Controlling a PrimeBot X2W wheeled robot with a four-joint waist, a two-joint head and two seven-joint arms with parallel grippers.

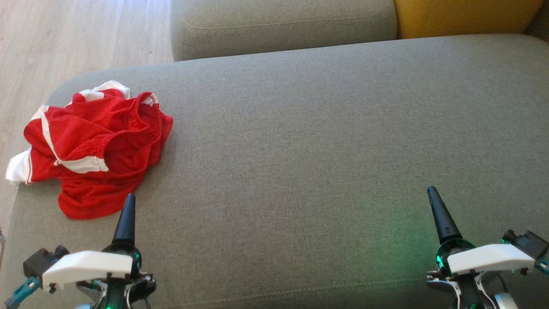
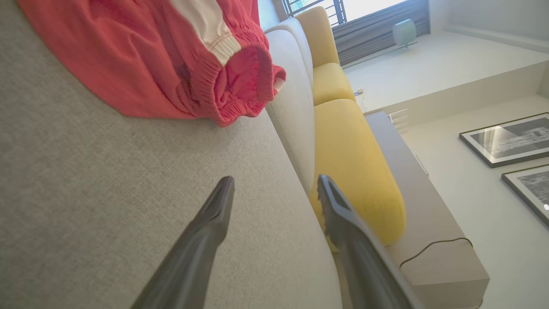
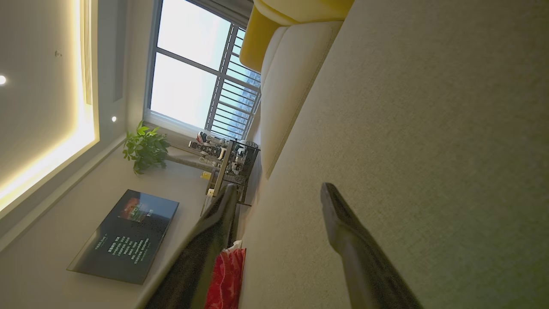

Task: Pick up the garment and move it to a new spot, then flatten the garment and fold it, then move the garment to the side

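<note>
A crumpled red garment (image 1: 96,146) with white trim lies at the left end of the grey sofa seat (image 1: 321,150), one white corner hanging over the seat's left edge. My left gripper (image 1: 128,201) hovers just in front of its near hem, open and empty. In the left wrist view the garment (image 2: 150,56) lies ahead of the spread left gripper (image 2: 275,182), apart from it. My right gripper (image 1: 433,195) stands open over bare seat at the lower right, far from the garment. In the right wrist view the right gripper (image 3: 279,189) holds nothing, and the garment (image 3: 225,279) shows as a red patch behind one finger.
A grey back cushion (image 1: 283,25) and a yellow cushion (image 1: 463,17) line the far side of the seat. Wood floor (image 1: 64,38) lies beyond the seat's left edge. Bare grey seat stretches between the garment and the right gripper.
</note>
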